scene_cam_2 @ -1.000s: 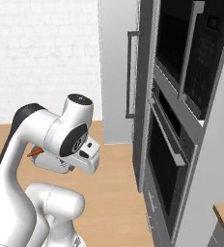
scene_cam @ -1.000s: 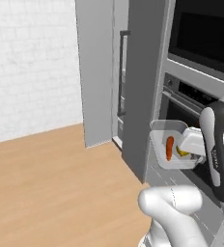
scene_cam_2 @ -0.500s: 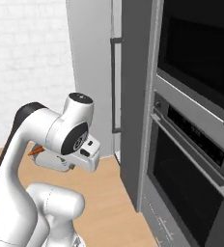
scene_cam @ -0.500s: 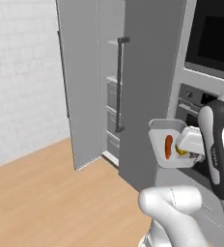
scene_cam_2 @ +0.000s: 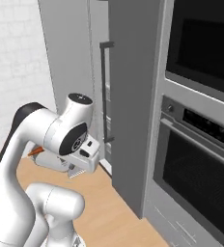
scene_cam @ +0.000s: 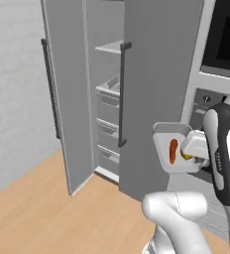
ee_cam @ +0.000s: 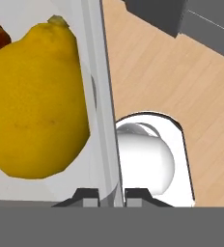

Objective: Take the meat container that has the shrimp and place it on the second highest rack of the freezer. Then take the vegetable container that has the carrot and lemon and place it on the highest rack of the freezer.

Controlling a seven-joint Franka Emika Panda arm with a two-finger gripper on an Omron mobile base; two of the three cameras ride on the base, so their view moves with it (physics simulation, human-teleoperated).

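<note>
My gripper is shut on the wall of the vegetable container, a clear tub held in the air and tipped toward the camera. Inside lie the orange carrot and the yellow lemon. In the hand view the lemon fills the left side, and the tub wall runs down between my fingertips. To the left the freezer stands open. Its highest rack and second highest rack sit above grey drawers. The meat container is too small to make out.
The open freezer door with its black bar handle swings out to the left. A closed grey door panel with its own handle stands between the tub and the opening. A black-fronted wall oven is on the right. Wooden floor lies below.
Both base views have shifted: the camera has moved, the freezer looms larger, and its shelves and drawers show. The tub stays held in my gripper as before.
</note>
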